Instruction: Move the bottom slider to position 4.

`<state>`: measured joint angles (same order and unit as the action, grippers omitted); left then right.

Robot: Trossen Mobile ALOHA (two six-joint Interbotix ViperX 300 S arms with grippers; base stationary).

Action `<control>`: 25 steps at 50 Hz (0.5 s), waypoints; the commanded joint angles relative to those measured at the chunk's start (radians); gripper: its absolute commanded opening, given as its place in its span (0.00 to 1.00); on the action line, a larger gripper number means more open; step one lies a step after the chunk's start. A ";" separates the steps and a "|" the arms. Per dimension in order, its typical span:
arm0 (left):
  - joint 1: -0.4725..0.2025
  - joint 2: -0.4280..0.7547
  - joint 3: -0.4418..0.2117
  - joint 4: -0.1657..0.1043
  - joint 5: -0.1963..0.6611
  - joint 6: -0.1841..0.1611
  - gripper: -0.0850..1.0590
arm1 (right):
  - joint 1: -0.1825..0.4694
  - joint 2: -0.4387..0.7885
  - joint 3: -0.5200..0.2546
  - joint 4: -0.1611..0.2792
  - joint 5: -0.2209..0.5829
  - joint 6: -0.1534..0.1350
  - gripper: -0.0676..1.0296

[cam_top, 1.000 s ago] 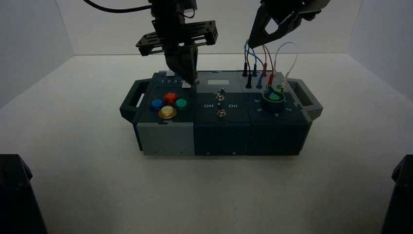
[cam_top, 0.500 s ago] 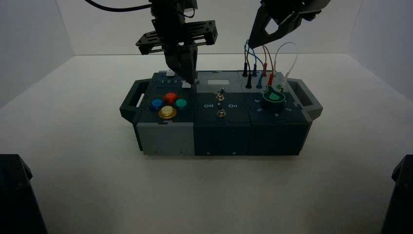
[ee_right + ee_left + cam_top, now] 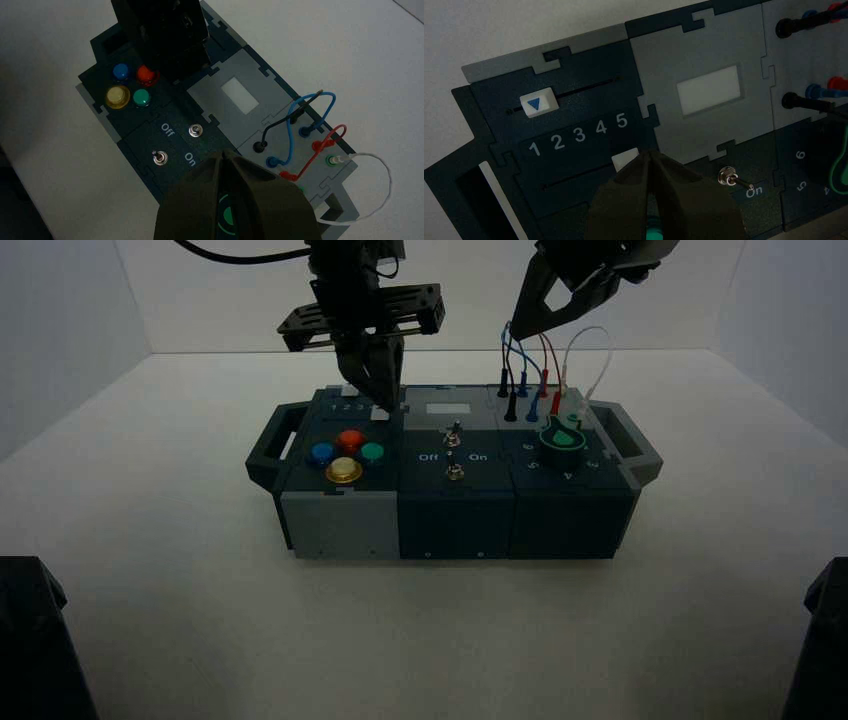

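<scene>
The bottom slider [image 3: 625,159] is a small white cap on the lower track, about under the printed 5 [image 3: 622,120] of the row 1 2 3 4 5. Position 4 [image 3: 601,127] is the digit just beside it. My left gripper [image 3: 650,153] is shut, with its tips at the cap's edge on the toggle-switch side, hiding part of the cap. In the high view the left gripper [image 3: 380,400] points down at the bottom slider [image 3: 380,414] on the box's back left. The right gripper [image 3: 520,325] hangs shut above the wires, holding nothing.
The twin top slider [image 3: 539,102], marked with a blue triangle, sits near 1. Coloured round buttons [image 3: 346,452] lie in front of the sliders. Two toggle switches [image 3: 455,448] stand mid-box. The green dial [image 3: 562,438] and plugged wires [image 3: 545,365] are at the right.
The left gripper has edged slightly to the left above the sliders. The bottom slider cap has slid slightly to the left. The right arm has not moved.
</scene>
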<state>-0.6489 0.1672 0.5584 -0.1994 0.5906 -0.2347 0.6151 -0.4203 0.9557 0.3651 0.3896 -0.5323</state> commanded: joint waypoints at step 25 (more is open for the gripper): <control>0.006 -0.012 -0.017 0.029 -0.002 0.002 0.05 | 0.003 -0.014 -0.015 0.003 -0.003 0.002 0.04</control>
<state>-0.6489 0.1687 0.5584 -0.1764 0.5921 -0.2347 0.6151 -0.4203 0.9572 0.3636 0.3896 -0.5323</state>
